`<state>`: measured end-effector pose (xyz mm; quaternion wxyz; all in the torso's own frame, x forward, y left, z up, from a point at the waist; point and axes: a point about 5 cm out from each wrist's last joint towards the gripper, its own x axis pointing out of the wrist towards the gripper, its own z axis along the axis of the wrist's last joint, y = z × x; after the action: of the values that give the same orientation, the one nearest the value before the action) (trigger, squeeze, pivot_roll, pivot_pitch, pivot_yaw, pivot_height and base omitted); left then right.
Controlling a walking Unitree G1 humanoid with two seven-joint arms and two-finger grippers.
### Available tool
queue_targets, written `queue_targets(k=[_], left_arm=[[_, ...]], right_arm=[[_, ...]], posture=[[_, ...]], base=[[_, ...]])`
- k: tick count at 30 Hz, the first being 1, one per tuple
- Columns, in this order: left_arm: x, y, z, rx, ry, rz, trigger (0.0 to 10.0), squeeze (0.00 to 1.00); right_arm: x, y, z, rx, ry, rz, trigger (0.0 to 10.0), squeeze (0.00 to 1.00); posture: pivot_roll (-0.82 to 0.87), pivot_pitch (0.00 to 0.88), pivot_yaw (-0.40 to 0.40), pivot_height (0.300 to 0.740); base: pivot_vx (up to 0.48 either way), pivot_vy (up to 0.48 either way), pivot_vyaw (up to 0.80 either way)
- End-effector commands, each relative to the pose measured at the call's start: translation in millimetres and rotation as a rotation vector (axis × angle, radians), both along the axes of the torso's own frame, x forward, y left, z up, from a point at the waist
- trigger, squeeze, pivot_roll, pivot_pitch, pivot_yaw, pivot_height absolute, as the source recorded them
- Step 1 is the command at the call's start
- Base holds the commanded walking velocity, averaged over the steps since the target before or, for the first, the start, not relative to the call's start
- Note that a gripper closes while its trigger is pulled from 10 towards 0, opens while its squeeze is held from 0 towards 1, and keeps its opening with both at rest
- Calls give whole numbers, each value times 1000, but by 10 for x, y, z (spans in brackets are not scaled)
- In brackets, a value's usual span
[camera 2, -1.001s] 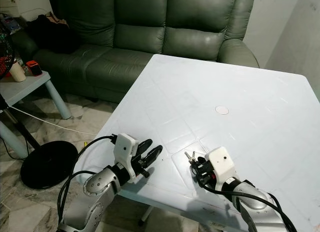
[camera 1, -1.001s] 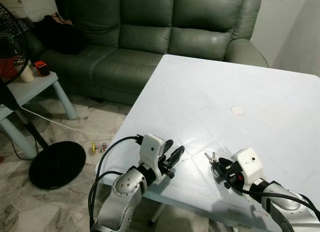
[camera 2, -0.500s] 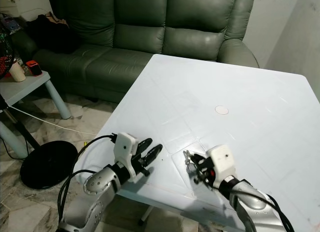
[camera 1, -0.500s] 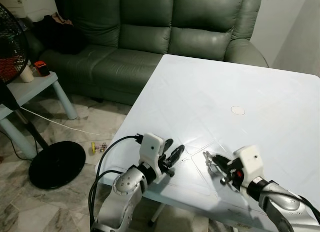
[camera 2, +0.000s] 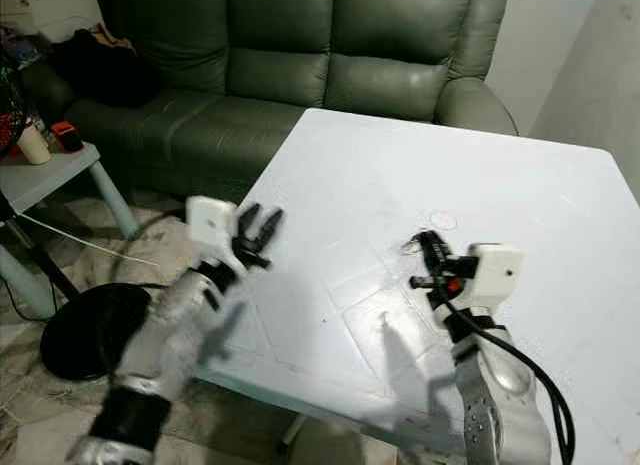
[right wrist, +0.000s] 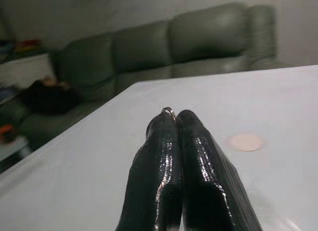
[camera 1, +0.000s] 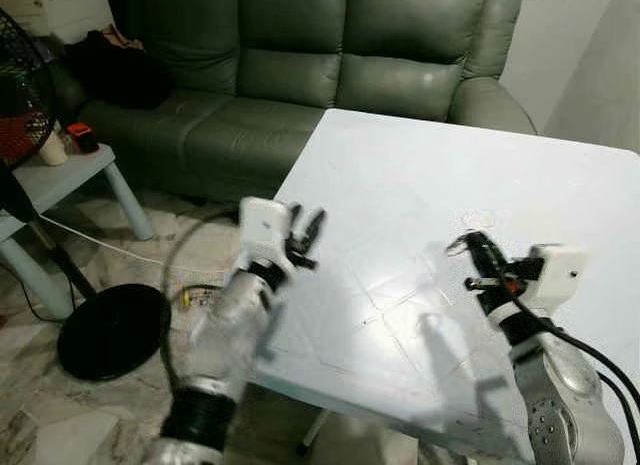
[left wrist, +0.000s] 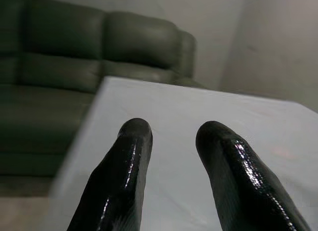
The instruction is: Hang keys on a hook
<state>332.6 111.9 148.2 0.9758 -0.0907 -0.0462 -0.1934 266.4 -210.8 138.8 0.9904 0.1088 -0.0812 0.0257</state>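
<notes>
White tabletop (camera 1: 420, 185) spreads across the scene, with a small round mark (camera 1: 478, 218) set in it toward the far right. The right gripper (camera 1: 478, 260) is raised above the near right part of the table, its two black fingers (right wrist: 171, 156) pressed together on the keys (right wrist: 167, 111); only a thin metal ring peeks out between the fingertips, and the rest of the bunch cannot be made out. The left gripper (camera 1: 305, 233) is lifted over the table's left edge, its fingers (left wrist: 124, 161) spread apart with nothing between them and the white surface visible through the gap. Beyond the table stands a dark green leather sofa (camera 1: 300, 75) with a dark bundle (camera 1: 115, 65) at its left end. To the far left a pale blue side table (camera 1: 70, 180) carries a small white cup (camera 1: 52, 150) and a red-and-black object (camera 1: 82, 137); what the cup holds cannot be seen. A black standing fan (camera 1: 60, 235) rests its round base on the marble floor (camera 1: 60, 415) beside a white cord (camera 1: 110, 247).
</notes>
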Motion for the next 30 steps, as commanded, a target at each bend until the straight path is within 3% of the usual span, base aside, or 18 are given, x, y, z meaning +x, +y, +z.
queue_targets(k=[1, 5, 6, 9, 16, 21, 30], left_arm=[[27, 56, -15, -8, 11, 10, 10000, 0], [114, 293, -10, -18, 26, 101, 10000, 0], [149, 401, -19, -20, 31, 155, 10000, 0], [169, 475, -24, 6, 37, 169, 10000, 0], [188, 464, -26, 7, 45, 121, 10000, 0], [210, 425, -3, -29, 44, 149, 10000, 0], [229, 417, 42, 11, 13, 110, 10000, 0]], right_arm=[[4, -52, 21, -24, -22, -66, 10000, 0], [24, -140, -33, -131, -5, -222, 10000, 0], [34, -102, -67, -118, 2, -237, 10000, 0], [46, 24, -92, -154, 5, -210, 10000, 0], [111, 235, -196, -194, 74, -151, 10000, 0], [115, 218, -240, -236, 92, -161, 10000, 0], [158, 236, -230, -241, 101, -122, 10000, 0]], posture=[[4, 0, 8, 740], [5, 0, 11, 740], [8, 0, 11, 740], [10, 0, 8, 740], [6, 0, 15, 740], [4, 0, 15, 740], [4, 0, 9, 740]], base=[[0, 0, 0], [0, 0, 0], [0, 0, 0], [0, 0, 0], [0, 0, 0], [0, 0, -686], [0, 0, -749]])
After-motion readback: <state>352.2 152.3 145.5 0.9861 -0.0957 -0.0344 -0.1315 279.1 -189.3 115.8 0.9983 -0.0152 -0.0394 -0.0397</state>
